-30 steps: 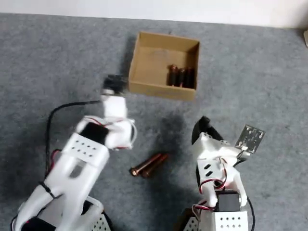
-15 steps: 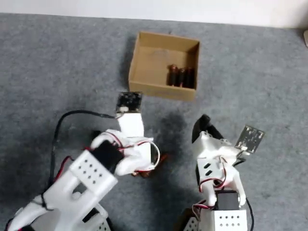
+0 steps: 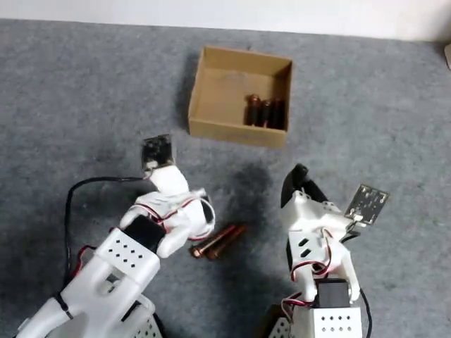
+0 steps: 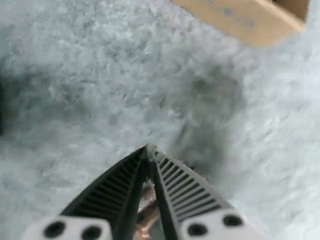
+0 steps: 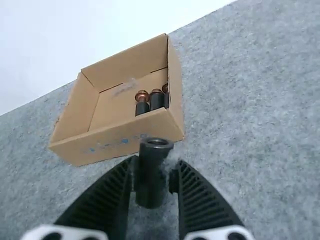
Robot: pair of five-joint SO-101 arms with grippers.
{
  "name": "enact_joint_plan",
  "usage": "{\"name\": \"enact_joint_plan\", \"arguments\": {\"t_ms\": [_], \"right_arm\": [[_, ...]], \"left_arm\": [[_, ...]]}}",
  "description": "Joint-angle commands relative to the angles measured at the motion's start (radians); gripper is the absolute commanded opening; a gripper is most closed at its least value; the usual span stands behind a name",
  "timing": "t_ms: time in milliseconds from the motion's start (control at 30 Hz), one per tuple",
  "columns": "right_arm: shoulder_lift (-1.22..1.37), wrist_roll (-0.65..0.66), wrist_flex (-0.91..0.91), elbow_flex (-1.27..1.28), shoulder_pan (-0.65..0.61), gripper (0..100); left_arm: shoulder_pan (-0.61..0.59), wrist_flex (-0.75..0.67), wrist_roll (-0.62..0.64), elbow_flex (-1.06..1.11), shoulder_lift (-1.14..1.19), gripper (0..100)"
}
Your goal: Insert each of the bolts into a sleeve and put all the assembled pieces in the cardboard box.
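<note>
Bolts: two copper-coloured metal bolts (image 3: 218,241) lie side by side and touching on the counter. In the high view they sit between the two arms with their heads toward 8 o'clock. Neither one wears a sleeve yet.

Sleeve: one black tubular sleeve (image 5: 151,182) stands upright with its open bore facing up, raised off the counter at about 2 o'clock from the bolts. It is likely held this way so that a bolt can be dropped in from above.

Right gripper: the right gripper (image 5: 152,167) has its jaws clenched around the sleeve's lower half. The mouth is left free, which suits a waiting, presenting hold.

Left gripper: the left gripper (image 4: 149,149) hangs just beyond the bolts, at their 11 o'clock side in the high view. Its jaws are pressed together with the tips meeting and grasp nothing. Copper shows under them in the left wrist view. Judging from this, the jaws would have to part before a bolt could be picked up.

Box: the shallow brown cardboard box (image 3: 236,132) is open-topped and sits at 12 o'clock from the bolts, well apart from them. Both arms can probably reach it there.

Box contents: what look like three finished pieces (image 3: 264,111) with dark sleeves and copper heads lie packed together against the wall at the box's 3 o'clock side. The rest of the box floor is bare.

Progress: part of the job looks done, as two bolts and the held sleeve remain outside the box. A second loose sleeve cannot be made out.

Counter: the grey felt-covered counter (image 3: 84,84) carries everything, and its nap should keep the bolts from rolling.
</note>
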Motion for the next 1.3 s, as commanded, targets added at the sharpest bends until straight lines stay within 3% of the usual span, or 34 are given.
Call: {"name": "enact_joint_plan", "arguments": {"t_ms": [0,67,233,400,633,733,833,1067,1267], "right_arm": [[-0.005,0.015,-0.031,0.004,0.012,0.3],[-0.005,0.015,-0.031,0.004,0.012,0.3],[-0.005,0.015,-0.031,0.001,0.012,0.3],[-0.005,0.015,-0.031,0.001,0.012,0.3],[-0.005,0.015,-0.031,0.005,0.01,0.3],[-0.005,0.015,-0.031,0.005,0.008,0.3],[-0.005,0.015,-0.031,0.005,0.01,0.3],[-0.005,0.015,-0.031,0.005,0.008,0.3],[-0.005,0.015,-0.031,0.005,0.008,0.3]], "left_arm": [[-0.01,0.091,-0.351,-0.002,-0.018,1],[0.01,0.146,-0.462,-0.004,-0.018,1],[0.093,0.275,-0.563,0.008,-0.01,1],[0.137,0.181,-0.773,0.116,-0.01,1],[0.134,0.029,-0.778,0.111,-0.01,1],[0.137,0.029,-0.775,0.07,-0.01,12],[0.173,0.127,-0.773,0.05,-0.01,23],[0.275,0.29,-0.775,0.039,-0.01,18],[0.242,0.212,-0.779,0.12,-0.01,20]]}}
